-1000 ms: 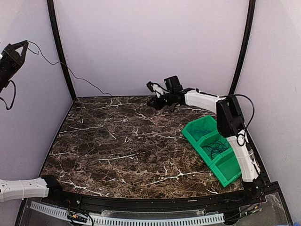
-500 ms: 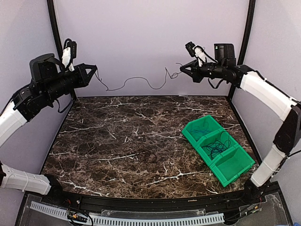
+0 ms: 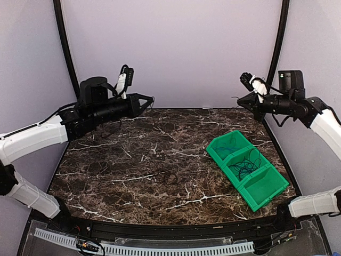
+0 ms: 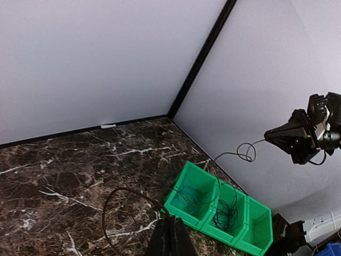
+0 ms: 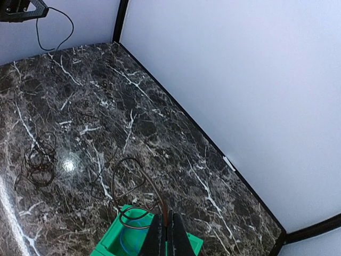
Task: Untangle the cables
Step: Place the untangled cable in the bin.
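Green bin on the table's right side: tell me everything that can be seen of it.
The green bin looks like glossy plastic: three open compartments in a row, set diagonally on the marble table at its right side. The far compartment holds a thin blue cable, the middle one a coil of dark cables; the near one looks empty.
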Robot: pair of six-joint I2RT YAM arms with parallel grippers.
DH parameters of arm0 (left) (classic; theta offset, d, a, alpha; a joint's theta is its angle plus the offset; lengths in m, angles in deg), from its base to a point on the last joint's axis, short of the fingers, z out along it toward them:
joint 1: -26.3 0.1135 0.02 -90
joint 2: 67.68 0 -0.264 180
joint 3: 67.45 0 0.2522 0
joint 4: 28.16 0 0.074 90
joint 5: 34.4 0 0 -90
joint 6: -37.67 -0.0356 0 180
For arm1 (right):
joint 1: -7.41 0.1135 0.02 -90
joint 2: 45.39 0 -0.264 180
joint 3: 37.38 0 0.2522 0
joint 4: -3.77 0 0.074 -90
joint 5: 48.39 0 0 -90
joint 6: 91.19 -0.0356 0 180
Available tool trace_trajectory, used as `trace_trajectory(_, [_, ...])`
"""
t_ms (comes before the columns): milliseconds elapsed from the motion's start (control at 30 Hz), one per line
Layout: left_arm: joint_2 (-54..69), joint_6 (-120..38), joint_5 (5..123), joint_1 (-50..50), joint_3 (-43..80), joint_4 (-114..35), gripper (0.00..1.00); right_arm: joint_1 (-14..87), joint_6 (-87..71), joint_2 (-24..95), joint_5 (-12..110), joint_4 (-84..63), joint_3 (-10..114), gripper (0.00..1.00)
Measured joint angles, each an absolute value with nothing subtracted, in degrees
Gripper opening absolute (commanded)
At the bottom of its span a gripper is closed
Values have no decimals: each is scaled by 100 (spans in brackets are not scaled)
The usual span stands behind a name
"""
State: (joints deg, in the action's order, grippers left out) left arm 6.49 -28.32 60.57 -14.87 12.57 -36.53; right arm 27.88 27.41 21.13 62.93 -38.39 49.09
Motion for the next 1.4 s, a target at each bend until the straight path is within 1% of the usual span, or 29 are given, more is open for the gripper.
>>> trace_trajectory(267, [2292, -2872, 7301, -2392, 1909, -2541, 0, 2078, 3827, 1252, 6097, -5096, 4277, 0])
trace_trajectory(600, [4314, -2092, 8429, -3780, 3410, -569, 0, 1704, 5213, 863, 5522, -7030, 4564, 0])
trace_trajectory(733, [4874, -1772, 8588, -4140, 3533, 23, 0, 1689, 5550, 699, 5281, -7550, 4468, 0])
trace_trajectory(833, [5258, -1519, 8643, -4296, 3611, 453, 0, 1674, 5755, 557, 5010, -7832, 4039, 0])
trace_trajectory(933, [5671, -1340, 8623, -4401, 3990, 716, 0, 1634, 5941, 507, 4748, -7988, 3552, 0])
trace_trajectory(1100, [5995, -1228, 8394, -4525, 4453, 1065, 0, 1514, 6133, 527, 4580, -8044, 3064, 0])
trace_trajectory(1267, [6161, -1136, 8127, -4595, 4593, 1330, 0, 1431, 6210, 649, 4551, -7955, 2638, 0])
trace_trajectory(1300, [6189, -1141, 8053, -4597, 4586, 1378, 0, 1411, 6221, 671, 4547, -7896, 2479, 2])
trace_trajectory(1333, [6207, -1156, 7983, -4599, 4560, 1409, 0, 1396, 6223, 691, 4534, -7846, 2347, 8])
trace_trajectory(1367, [6207, -1178, 7902, -4599, 4492, 1463, 0, 1366, 6225, 712, 4519, -7773, 2192, 14])
trace_trajectory(1400, [6207, -1215, 7830, -4599, 4398, 1542, 0, 1328, 6219, 737, 4497, -7717, 2076, 22])
